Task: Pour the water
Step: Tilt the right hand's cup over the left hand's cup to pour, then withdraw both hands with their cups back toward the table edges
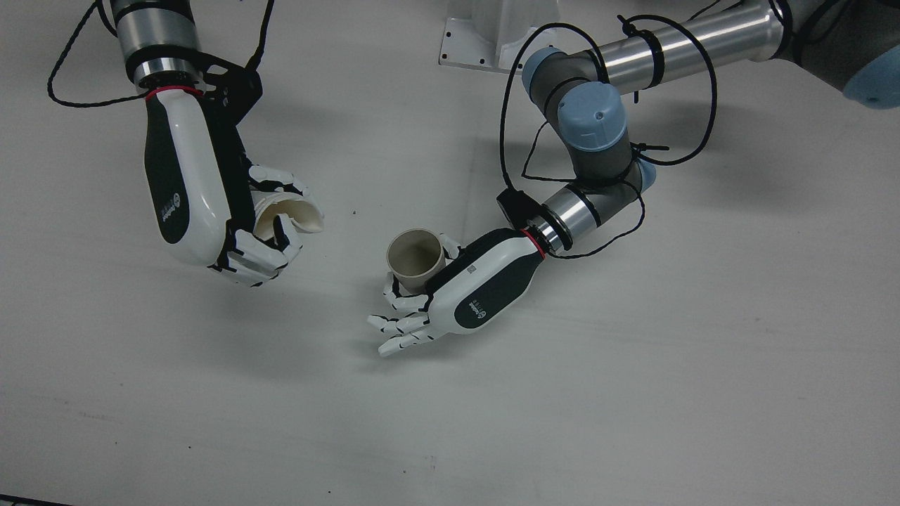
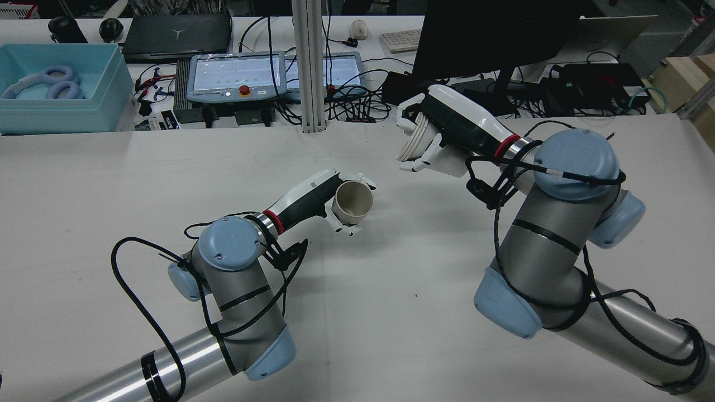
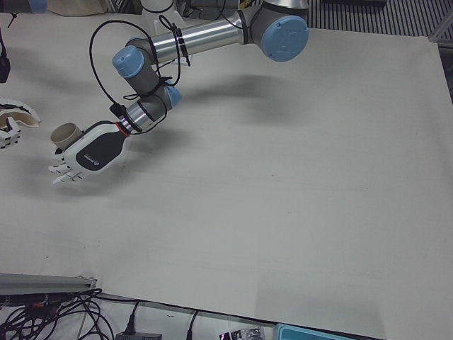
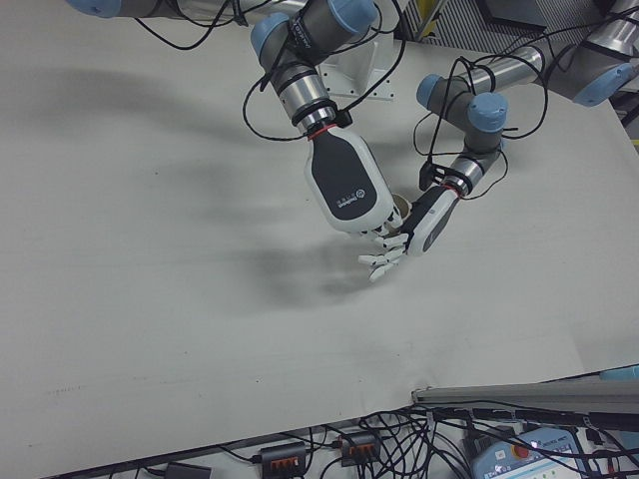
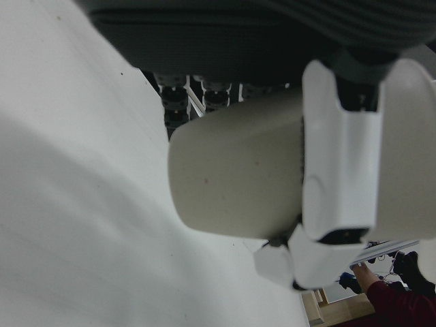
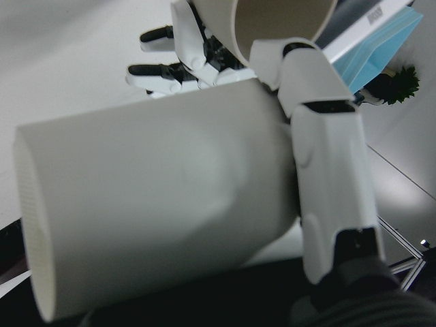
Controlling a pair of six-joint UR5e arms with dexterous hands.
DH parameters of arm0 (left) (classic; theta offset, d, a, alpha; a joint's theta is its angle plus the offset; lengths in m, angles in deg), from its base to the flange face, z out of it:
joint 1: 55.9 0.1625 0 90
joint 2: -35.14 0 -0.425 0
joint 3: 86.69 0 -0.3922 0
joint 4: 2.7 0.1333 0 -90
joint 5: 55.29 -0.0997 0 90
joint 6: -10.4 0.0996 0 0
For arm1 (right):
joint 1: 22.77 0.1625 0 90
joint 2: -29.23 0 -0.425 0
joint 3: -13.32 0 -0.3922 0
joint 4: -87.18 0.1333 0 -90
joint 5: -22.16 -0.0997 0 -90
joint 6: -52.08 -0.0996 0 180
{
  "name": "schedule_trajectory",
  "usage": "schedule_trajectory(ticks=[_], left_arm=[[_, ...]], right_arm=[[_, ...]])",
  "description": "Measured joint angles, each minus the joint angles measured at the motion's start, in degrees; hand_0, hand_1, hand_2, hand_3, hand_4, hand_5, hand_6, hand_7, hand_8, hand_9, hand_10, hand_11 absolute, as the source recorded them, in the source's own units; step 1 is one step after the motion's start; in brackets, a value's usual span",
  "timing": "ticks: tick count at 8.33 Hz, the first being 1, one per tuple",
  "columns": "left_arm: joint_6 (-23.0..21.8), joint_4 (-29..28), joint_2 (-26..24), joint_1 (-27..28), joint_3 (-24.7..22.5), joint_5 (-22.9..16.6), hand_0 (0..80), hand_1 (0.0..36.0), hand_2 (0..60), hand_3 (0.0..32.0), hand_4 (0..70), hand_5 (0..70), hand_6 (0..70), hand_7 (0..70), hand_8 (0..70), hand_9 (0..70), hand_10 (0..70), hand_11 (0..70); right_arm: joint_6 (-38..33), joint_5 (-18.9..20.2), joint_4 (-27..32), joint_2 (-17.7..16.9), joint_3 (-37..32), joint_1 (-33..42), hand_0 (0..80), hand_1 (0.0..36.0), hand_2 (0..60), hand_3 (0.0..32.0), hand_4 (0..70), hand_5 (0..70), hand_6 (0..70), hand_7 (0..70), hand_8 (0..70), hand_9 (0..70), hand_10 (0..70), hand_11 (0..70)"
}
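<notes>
My left hand (image 1: 457, 295) is shut on a beige cup (image 1: 416, 258), which is upright with its mouth facing up, near the table's middle. Some of that hand's fingers stick out straight beyond the cup. The rear view shows this hand (image 2: 310, 198) and cup (image 2: 352, 202) too. My right hand (image 1: 204, 197) is higher and is shut on a cream cup (image 1: 295, 214), tipped on its side with its rim toward the beige cup; a gap separates the two. In the right hand view the cream cup (image 6: 157, 197) fills the frame, with the beige cup's rim (image 6: 279, 20) beyond. I see no water.
The white table (image 1: 633, 386) spreads around both hands. A pedestal plate (image 1: 485, 42) sits at its robot side. Behind the table in the rear view stand a teal bin (image 2: 61, 89), control tablets (image 2: 234, 75), a dark monitor (image 2: 491, 33) and cables.
</notes>
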Motion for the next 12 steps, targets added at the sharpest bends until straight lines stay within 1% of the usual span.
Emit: schedule_trajectory(ticks=[1, 2, 3, 4, 5, 6, 7, 8, 9, 10, 11, 12], left_arm=[[0.0, 1.0, -1.3, 0.0, 0.1, 0.0, 65.5, 36.0, 60.0, 0.0, 70.0, 70.0, 20.7, 25.0, 12.2, 8.3, 11.7, 18.4], [0.0, 1.8, -2.0, 0.0, 0.0, 0.0, 64.6, 36.0, 60.0, 0.0, 70.0, 70.0, 20.3, 24.7, 12.1, 8.1, 11.6, 18.3], [0.0, 2.4, -2.4, -0.1, -0.2, 0.0, 63.9, 36.0, 60.0, 0.0, 70.0, 70.0, 19.7, 24.2, 11.9, 7.9, 11.4, 17.9], [-0.1, 2.8, -2.6, -0.4, -0.5, -0.2, 62.2, 36.0, 60.0, 0.0, 70.0, 70.0, 19.0, 23.4, 11.8, 7.9, 11.8, 18.4], [-0.3, 2.8, -2.3, -1.0, -0.6, -0.8, 61.2, 36.0, 60.0, 0.0, 70.0, 70.0, 18.4, 22.8, 11.7, 7.9, 12.0, 18.6], [-0.7, 2.0, -1.3, -2.4, -0.9, -1.6, 61.7, 36.0, 60.0, 0.0, 70.0, 70.0, 17.7, 22.3, 11.6, 7.5, 11.6, 18.2], [-2.3, 1.0, 1.1, -3.9, -1.7, -2.4, 61.4, 36.0, 60.0, 0.0, 70.0, 70.0, 17.4, 22.1, 11.5, 7.4, 11.4, 17.8], [-5.0, -0.3, 5.2, -5.9, -2.9, -3.0, 61.3, 36.0, 60.0, 0.0, 70.0, 70.0, 17.4, 22.3, 11.5, 7.5, 11.4, 17.7], [-7.6, -1.8, 9.1, -7.9, -3.8, -3.2, 60.8, 36.0, 60.0, 0.0, 70.0, 70.0, 17.2, 22.1, 11.5, 7.5, 11.3, 17.6], [-10.2, -3.7, 12.9, -10.0, -4.2, -3.4, 61.3, 36.0, 60.0, 0.0, 70.0, 70.0, 17.2, 22.2, 11.4, 7.5, 11.2, 17.3], [-12.5, -5.5, 16.2, -11.9, -4.6, -3.4, 60.4, 36.0, 60.0, 0.0, 70.0, 70.0, 16.9, 21.9, 11.3, 7.4, 11.1, 17.2], [-14.3, -7.1, 19.3, -14.1, -5.1, -3.8, 61.2, 36.0, 60.0, 0.0, 70.0, 70.0, 16.8, 21.9, 11.3, 7.4, 11.1, 17.2]], right_arm=[[0.2, -0.6, -0.8, 1.0, -2.2, -0.8, 80.0, 36.0, 60.0, 0.0, 58.2, 70.0, 70.0, 70.0, 55.1, 64.4, 56.1, 70.0], [0.3, -1.1, -1.5, 2.3, -4.1, -1.2, 80.0, 36.0, 59.6, 0.0, 55.6, 70.0, 70.0, 70.0, 54.9, 63.8, 55.6, 70.0], [0.4, -1.5, -1.8, 3.5, -5.1, -1.3, 80.0, 36.0, 48.1, 0.0, 44.0, 70.0, 70.0, 70.0, 52.7, 60.7, 56.7, 70.0], [0.3, -2.3, -1.9, 3.5, -3.6, -1.3, 80.0, 36.0, 37.1, 0.0, 32.9, 70.0, 67.8, 66.9, 50.9, 58.6, 56.0, 70.0], [0.1, -4.8, -1.8, 0.8, 2.0, -1.2, 80.0, 36.0, 34.6, 0.0, 28.2, 70.0, 65.3, 64.0, 50.0, 58.9, 58.5, 70.0], [-0.6, -8.8, -1.6, -4.0, 10.4, -0.8, 80.0, 36.0, 32.3, 0.0, 21.7, 65.6, 62.0, 60.7, 48.8, 58.2, 60.7, 70.0], [-3.1, -11.8, -1.4, -8.8, 16.7, 0.4, 80.0, 34.1, 26.8, 0.0, 11.9, 58.1, 55.7, 54.9, 47.7, 57.5, 61.2, 70.0], [-6.8, -13.3, -1.3, -13.6, 20.5, 3.4, 80.0, 31.1, 23.4, 0.0, 2.4, 52.1, 50.2, 49.6, 47.6, 58.2, 62.5, 70.0], [-9.3, -13.7, -1.2, -17.6, 22.6, 7.1, 76.6, 29.5, 22.4, 0.0, 0.0, 48.9, 47.8, 46.4, 47.8, 59.4, 64.1, 70.0], [-10.8, -13.5, 0.1, -21.6, 23.8, 11.0, 74.0, 29.2, 23.6, 0.0, 0.0, 48.8, 48.3, 46.6, 48.2, 60.1, 64.6, 70.0], [-11.5, -12.2, 3.8, -25.6, 23.8, 14.6, 71.0, 28.7, 26.3, 0.0, 0.2, 50.2, 50.3, 48.5, 49.6, 61.6, 64.9, 70.0], [-12.5, -10.1, 9.7, -30.0, 22.2, 18.1, 70.2, 28.9, 27.2, 0.0, 0.0, 50.1, 49.4, 48.1, 49.8, 62.1, 65.5, 70.0]])
